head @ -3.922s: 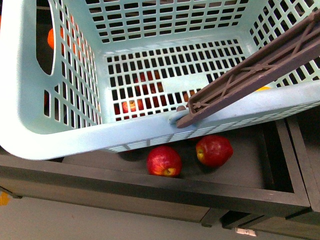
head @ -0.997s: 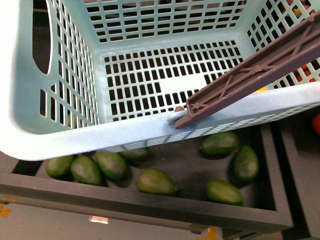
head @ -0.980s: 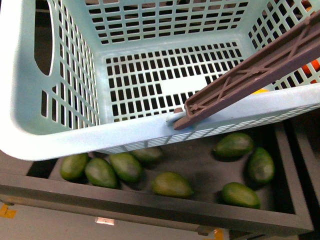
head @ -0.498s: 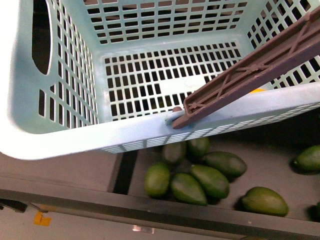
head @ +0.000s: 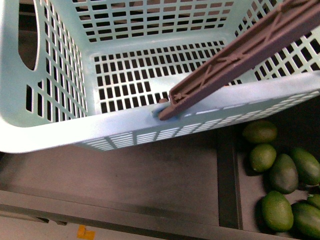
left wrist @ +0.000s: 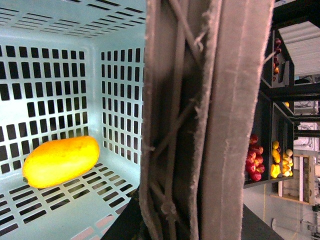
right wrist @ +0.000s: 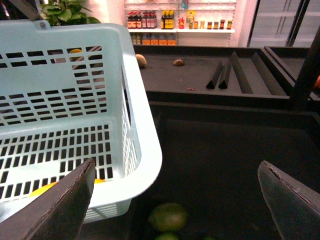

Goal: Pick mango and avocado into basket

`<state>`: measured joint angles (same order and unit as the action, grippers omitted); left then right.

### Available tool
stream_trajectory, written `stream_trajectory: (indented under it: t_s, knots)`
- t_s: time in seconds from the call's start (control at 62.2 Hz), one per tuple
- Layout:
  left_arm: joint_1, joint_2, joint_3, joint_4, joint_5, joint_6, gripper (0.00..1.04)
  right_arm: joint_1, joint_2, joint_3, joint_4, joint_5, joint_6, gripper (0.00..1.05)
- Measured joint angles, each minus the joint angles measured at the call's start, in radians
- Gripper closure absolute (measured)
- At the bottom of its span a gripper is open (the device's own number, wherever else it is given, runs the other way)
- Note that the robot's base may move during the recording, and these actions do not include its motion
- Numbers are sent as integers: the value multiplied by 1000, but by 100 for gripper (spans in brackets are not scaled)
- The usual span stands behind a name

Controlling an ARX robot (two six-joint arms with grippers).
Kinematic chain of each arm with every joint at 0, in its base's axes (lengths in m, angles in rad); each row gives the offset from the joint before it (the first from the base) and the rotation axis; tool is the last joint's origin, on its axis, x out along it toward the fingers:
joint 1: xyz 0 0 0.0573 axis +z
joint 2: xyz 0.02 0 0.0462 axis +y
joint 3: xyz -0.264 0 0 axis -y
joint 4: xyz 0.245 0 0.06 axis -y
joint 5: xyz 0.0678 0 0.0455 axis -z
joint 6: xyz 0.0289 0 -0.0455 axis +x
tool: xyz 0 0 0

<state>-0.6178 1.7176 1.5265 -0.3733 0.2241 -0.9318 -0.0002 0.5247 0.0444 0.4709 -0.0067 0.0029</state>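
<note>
Gaping wide and empty, right tool near basket, mango inside, left tool's state cannot be told

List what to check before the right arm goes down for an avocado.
1. The mango is in the basket: ok; it lies on the slotted floor.
2. The right gripper is empty, jaws apart: ok.
3. An avocado is in sight: ok; it lies below the jaws, outside the basket.
4. An avocado is inside the basket: not ok; none shows there.
5. The drop path is free: cannot tell; the handle slants across the opening.
</note>
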Motion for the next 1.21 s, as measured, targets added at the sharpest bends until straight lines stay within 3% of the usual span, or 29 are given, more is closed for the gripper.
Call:
stream_trajectory:
  t_s: [0.305,0.338,0.418,0.466,0.53,0.675,0.788,0.868,1.013,1.205]
  knots:
    - [-3,0,0,0,-1,6,89,0,0,0,0,6,0,9]
    - [-7,0,0,0,5,5,89,17,17,23,-74,93,39,9]
    - [-16,0,0,0,12,2,89,11,116,177,-440,379,179,9]
    - [-20,0,1,0,20,0,89,-42,161,224,-552,414,202,9]
    - [-21,0,1,0,24,-1,89,-152,211,235,-563,354,193,9]
    - [-19,0,1,0,12,-5,89,-436,401,258,-340,76,41,9]
    - [-16,0,1,0,4,0,89,-635,647,284,-117,-143,-206,9]
    - [-13,0,1,0,3,0,89,-729,843,335,-56,-228,-394,9]
    - [-13,0,1,0,10,-1,89,-763,1141,425,-21,-317,-558,9]
    - [-15,0,1,0,12,-1,89,-660,1458,545,-43,-348,-615,9]
